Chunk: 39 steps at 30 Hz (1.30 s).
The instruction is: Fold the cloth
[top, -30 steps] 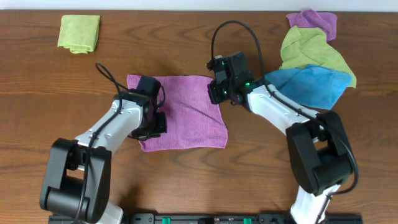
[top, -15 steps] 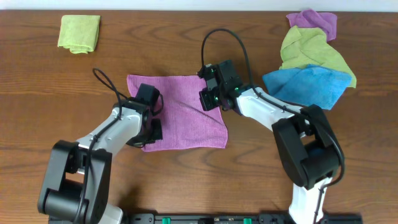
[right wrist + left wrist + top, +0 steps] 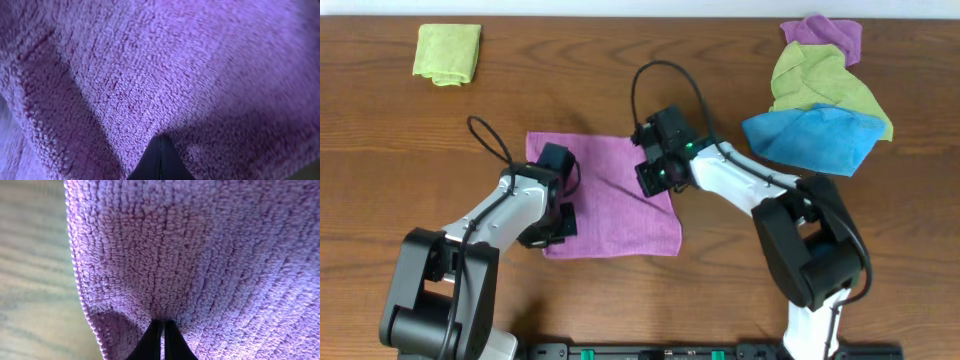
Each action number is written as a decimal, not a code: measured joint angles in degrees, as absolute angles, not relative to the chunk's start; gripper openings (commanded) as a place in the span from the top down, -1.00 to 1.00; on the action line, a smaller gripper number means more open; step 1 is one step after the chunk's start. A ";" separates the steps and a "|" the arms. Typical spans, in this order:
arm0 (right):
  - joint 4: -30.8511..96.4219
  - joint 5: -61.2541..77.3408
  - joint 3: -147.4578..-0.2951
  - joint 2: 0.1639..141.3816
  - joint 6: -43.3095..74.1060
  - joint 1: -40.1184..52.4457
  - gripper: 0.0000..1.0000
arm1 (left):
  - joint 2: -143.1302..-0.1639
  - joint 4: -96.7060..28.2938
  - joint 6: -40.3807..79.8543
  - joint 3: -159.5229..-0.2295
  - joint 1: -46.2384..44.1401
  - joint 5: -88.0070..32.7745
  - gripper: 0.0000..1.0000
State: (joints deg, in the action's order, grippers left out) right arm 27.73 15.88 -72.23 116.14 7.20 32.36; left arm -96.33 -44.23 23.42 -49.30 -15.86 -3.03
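Wooden table [image 3: 620,300] shows on every side of the purple cloth [image 3: 610,200], left fingers [image 3: 150,344] and right fingers [image 3: 152,169] clenched on its edges.

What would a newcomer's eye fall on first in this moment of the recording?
The square purple microfibre cloth lying mid-table draws the eye, with the left hand pinched shut on its lower-left part and the right hand pinched shut at its upper right. Next comes the loose heap of purple, green and blue cloths at the far right, then the folded yellow-green cloth at the far left.
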 measured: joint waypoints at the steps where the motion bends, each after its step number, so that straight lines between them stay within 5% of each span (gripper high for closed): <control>1: 28.73 15.86 -72.29 116.03 7.20 33.36 0.97 | -96.33 -44.82 23.81 -49.23 -15.86 -2.98 0.88; 22: 27.16 7.22 -75.40 115.77 8.05 27.83 0.97 | -96.33 -45.21 24.21 -49.15 -15.86 -2.96 0.88; 39: 24.71 12.84 -76.36 116.09 6.26 29.56 0.97 | -96.33 -45.08 24.21 -49.15 -15.86 -2.96 0.88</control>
